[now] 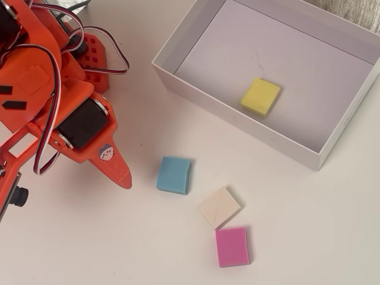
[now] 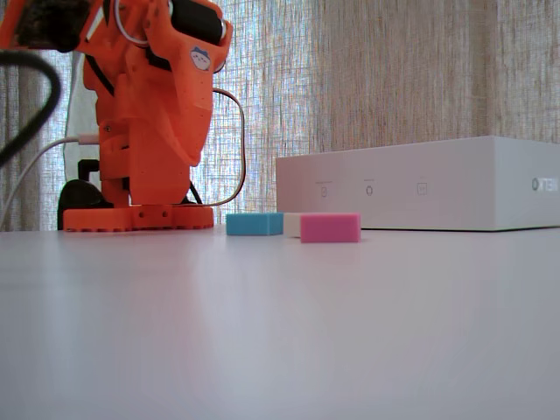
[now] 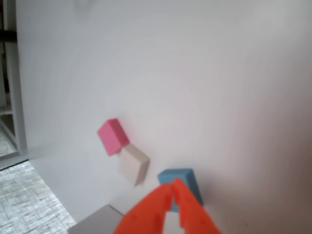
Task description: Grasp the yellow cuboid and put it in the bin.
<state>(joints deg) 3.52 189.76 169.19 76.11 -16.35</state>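
The yellow cuboid (image 1: 260, 97) lies flat on the lavender floor of the bin (image 1: 237, 122), near its front wall in the overhead view. From the fixed view the bin (image 2: 420, 184) is a white box side-on, and its wall hides the cuboid. My orange gripper (image 1: 124, 178) hangs over the table at the left, well apart from the bin. In the wrist view the gripper (image 3: 173, 184) has its fingertips pressed together with nothing between them.
Three blocks lie on the white table in front of the bin: blue (image 1: 174, 174), cream (image 1: 219, 207) and pink (image 1: 231, 246). The wrist view shows the blue block (image 3: 183, 179) just past the fingertips. The arm's base (image 2: 138, 217) stands at the left.
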